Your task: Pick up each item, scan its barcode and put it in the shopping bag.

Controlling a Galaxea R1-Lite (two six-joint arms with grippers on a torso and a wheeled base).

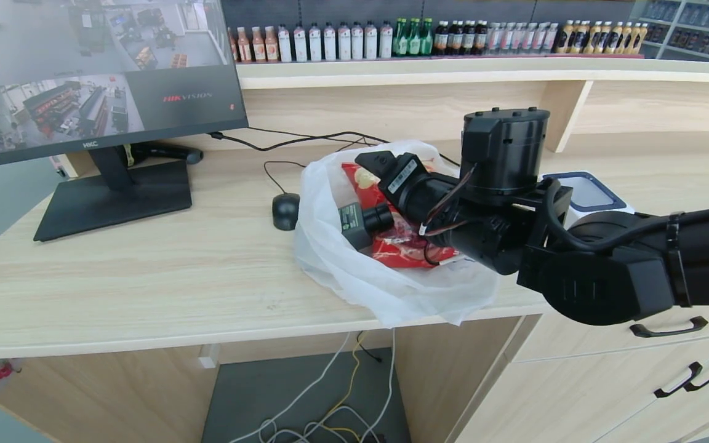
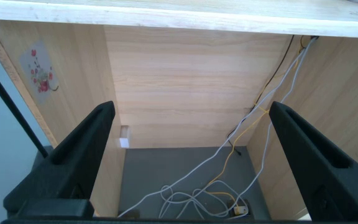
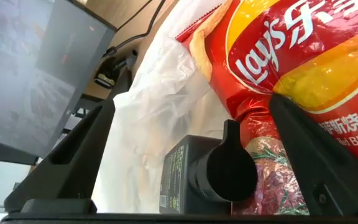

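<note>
Bottles [image 1: 391,38] line the shelf at the back of the shop, and in front of it runs a pale wooden desk [image 1: 145,271] with a monitor [image 1: 84,74] at its left end and a black mouse [image 1: 285,210] nearer the middle. Just beside the mouse, at the desk's front edge, we see the white shopping bag [image 1: 342,258] lying open, with a red crisp packet [image 1: 397,249] inside it and a small black box [image 1: 354,224] with a round black part resting against the packet. Our right arm stretches in over the bag, and the right gripper [image 3: 191,106] hangs at its mouth with the jaws wide apart, holding nothing; the black box and the packet lie just ahead of it. Behind that arm a white device with a dark window [image 1: 588,192] stands on the desk. Our left gripper [image 2: 191,109] is low, below the desk top, facing the knee space where loose cables [image 2: 197,193] lie on the floor; its jaws are apart as well and empty.
</note>
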